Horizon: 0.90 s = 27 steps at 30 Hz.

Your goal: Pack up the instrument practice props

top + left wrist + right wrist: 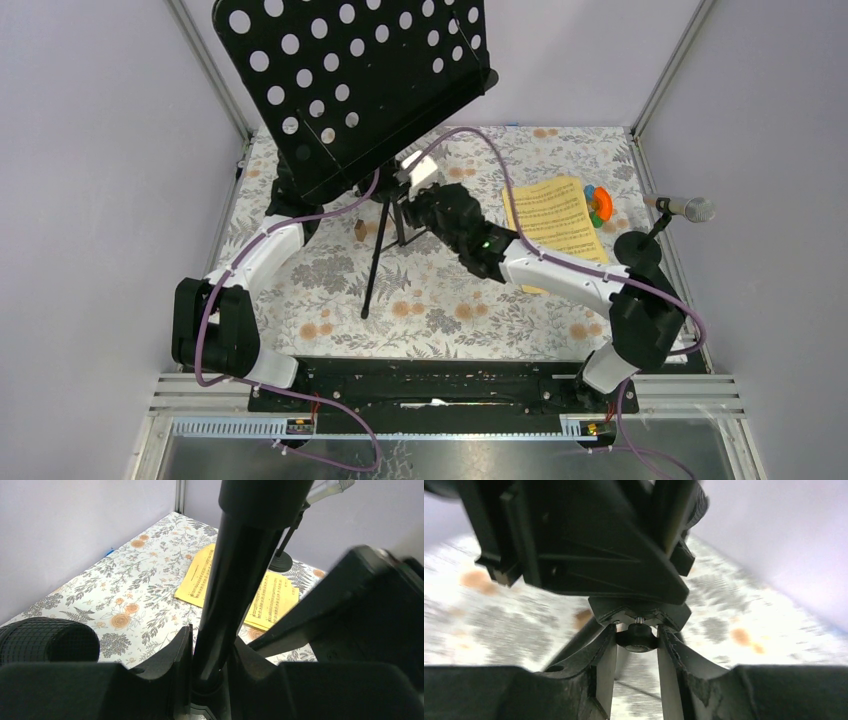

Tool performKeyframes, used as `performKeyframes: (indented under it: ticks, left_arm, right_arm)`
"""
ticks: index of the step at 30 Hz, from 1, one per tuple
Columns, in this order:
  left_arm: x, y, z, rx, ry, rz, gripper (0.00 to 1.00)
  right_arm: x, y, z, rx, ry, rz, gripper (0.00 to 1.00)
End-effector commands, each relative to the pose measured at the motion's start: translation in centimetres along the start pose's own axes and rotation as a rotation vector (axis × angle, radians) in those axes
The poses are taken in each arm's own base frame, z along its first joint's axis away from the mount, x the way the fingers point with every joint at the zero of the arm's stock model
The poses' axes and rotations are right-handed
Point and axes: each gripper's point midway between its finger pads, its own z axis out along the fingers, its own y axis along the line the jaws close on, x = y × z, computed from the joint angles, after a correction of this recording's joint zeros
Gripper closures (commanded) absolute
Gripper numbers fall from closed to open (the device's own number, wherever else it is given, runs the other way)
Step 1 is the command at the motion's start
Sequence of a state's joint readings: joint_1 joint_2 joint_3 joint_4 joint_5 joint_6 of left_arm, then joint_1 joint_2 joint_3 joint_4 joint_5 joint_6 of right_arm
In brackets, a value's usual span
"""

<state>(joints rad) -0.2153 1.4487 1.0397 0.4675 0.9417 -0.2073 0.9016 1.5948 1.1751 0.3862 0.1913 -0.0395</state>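
Top external: the music rack (350, 80) stands at the far-left part of the surface (450, 310). Its perforated black desk is tilted and one tripod leg (375, 262) slants toward the middle. The right hand (420, 210) is in against the stand just below the desk; finger gap not readable here. The left arm (270, 245) runs under the desk and its hand is hidden. Yellow sheet-music pages (555, 215) lie toward the right edge, with a small plastic toy (598, 205) just beside them. A silver microphone (688, 208) sits on a disc-based post (636, 246) at the right edge.

Left wrist: the left hand (212, 647) is clamped on the stand pole (235, 570), fingers tight on both sides. The pages overlap loosely. A black mesh-textured cylinder (45, 640) shows at lower left, not identifiable from above.

Right wrist: the right hand (636, 652) is closed partway on a black knob (636, 639) under the desk bracket (639, 611), a finger against each side. The background is blurred. Only this view shows the knob.
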Motion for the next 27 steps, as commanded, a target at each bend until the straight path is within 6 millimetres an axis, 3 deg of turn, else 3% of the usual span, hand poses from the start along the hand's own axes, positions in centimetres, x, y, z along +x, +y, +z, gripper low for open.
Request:
performKeyframes:
  ticks: [1,7,11,12,16,19,22,24,25,27]
  left_arm:
    - [-1.7,-1.4,0.2,0.037,-0.014,-0.082,1.00]
    - [-1.7,-1.5,0.2,0.038,-0.014,-0.084,1.00]
    - [-1.6,-1.4,0.2,0.035,-0.012,-0.087,1.00]
    - [-1.4,-1.4,0.2,0.035,-0.011,-0.089,1.00]
    - [-1.1,-1.0,0.3,0.027,-0.006,-0.098,0.93]
    - [-0.9,-1.0,0.4,0.030,-0.002,-0.104,0.90]
    - [-1.0,-1.0,0.4,0.031,-0.005,-0.104,0.90]
    - [-0.9,-1.0,0.4,0.033,-0.004,-0.107,0.90]
    - [-0.9,-1.0,0.4,0.032,-0.004,-0.107,0.89]
    - [-0.7,-0.9,0.4,0.033,-0.001,-0.112,0.88]
  right_arm:
    - [4.2,-3.8,-0.9,0.216,0.220,-0.659,0.97]
    - [3.1,-5.2,-2.6,0.477,0.223,-1.176,0.96]
    - [1.6,-5.5,-3.5,0.657,0.132,-1.319,0.93]
    - [1.0,-5.4,-3.7,0.693,0.114,-1.308,0.92]
    - [-0.5,-5.0,-4.3,0.722,0.044,-1.198,0.61]
    - [-1.1,-5.2,-5.3,0.731,0.007,-1.089,0.47]
    - [0.2,-4.9,-6.1,0.677,-0.002,-0.953,0.39]
    - [2.0,-4.2,-6.5,0.583,0.007,-0.833,0.27]
    - [2.8,-3.7,-6.6,0.517,0.016,-0.766,0.16]
    - [3.7,-2.0,-7.3,0.346,-0.015,-0.596,0.09]
